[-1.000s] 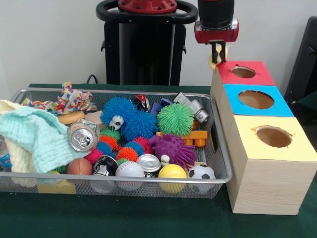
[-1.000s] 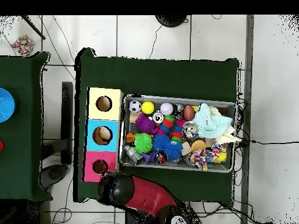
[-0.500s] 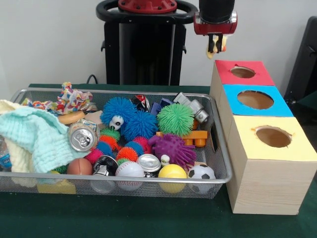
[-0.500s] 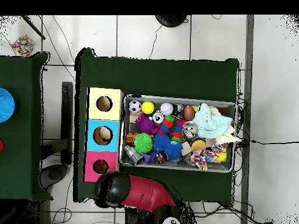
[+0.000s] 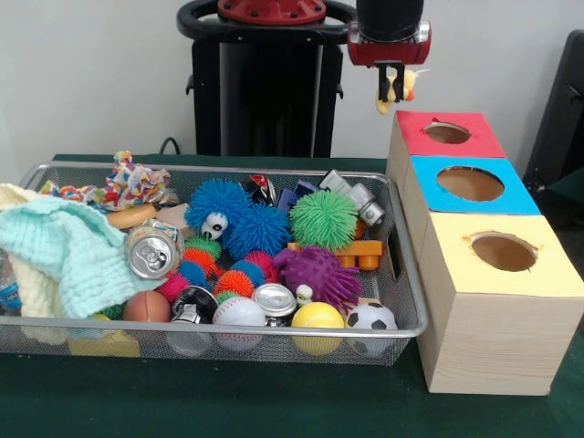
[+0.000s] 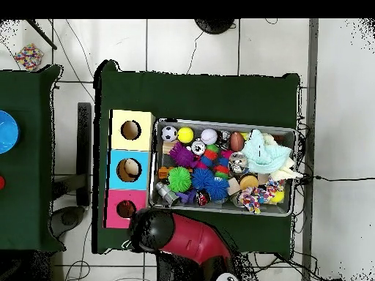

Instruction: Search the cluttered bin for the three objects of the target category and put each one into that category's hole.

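My gripper (image 5: pixel 391 84) hangs high behind the bin's far right corner, just left of the red-topped box. It is shut on a small tan and orange plush toy (image 5: pixel 402 88), which dangles at its fingertips. The hole (image 5: pixel 448 132) in the red top lies below and to the right of it; it also shows in the overhead view (image 6: pixel 126 209). The silver mesh bin (image 5: pixel 274 332) holds mixed clutter; I cannot pick out other plush animals in it. In the overhead view the arm's head (image 6: pixel 151 230) hides the gripper, beside the bin (image 6: pixel 223 121).
The blue-topped hole (image 5: pixel 471 183) and the yellow-topped hole (image 5: pixel 504 251) follow in the same row of boxes. The bin holds spiky balls (image 5: pixel 323 219), cans (image 5: pixel 151 253), sports balls (image 5: pixel 370 318) and a pale green cloth (image 5: pixel 64 246). The black pedestal (image 5: pixel 265 91) stands behind.
The gripper has risen with the plush toy and shifted a little left in the front view, away from the red box. In the overhead view the arm's head has moved towards the bin.
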`<state>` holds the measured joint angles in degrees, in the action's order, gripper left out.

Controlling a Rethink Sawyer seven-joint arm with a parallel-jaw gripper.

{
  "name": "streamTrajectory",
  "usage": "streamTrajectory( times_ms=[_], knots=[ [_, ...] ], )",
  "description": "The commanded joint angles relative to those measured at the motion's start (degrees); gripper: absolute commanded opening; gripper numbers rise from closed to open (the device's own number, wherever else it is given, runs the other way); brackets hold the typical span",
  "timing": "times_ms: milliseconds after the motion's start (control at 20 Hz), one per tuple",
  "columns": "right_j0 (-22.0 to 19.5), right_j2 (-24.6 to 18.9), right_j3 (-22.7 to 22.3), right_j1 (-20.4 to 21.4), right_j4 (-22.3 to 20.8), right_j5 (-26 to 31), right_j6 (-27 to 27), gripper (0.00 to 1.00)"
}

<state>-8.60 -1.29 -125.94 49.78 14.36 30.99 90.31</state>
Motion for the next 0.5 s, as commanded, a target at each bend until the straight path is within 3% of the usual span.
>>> streamTrajectory(
  times_ms=[50, 500],
  knots=[
    [-3.67, -6.79, 1.00, 1.28, 5.92, -5.75, 8.80, 0.00],
    [-5.11, -10.42, -2.22, 1.90, 10.06, -8.75, 9.60, 0.00]
  ],
)
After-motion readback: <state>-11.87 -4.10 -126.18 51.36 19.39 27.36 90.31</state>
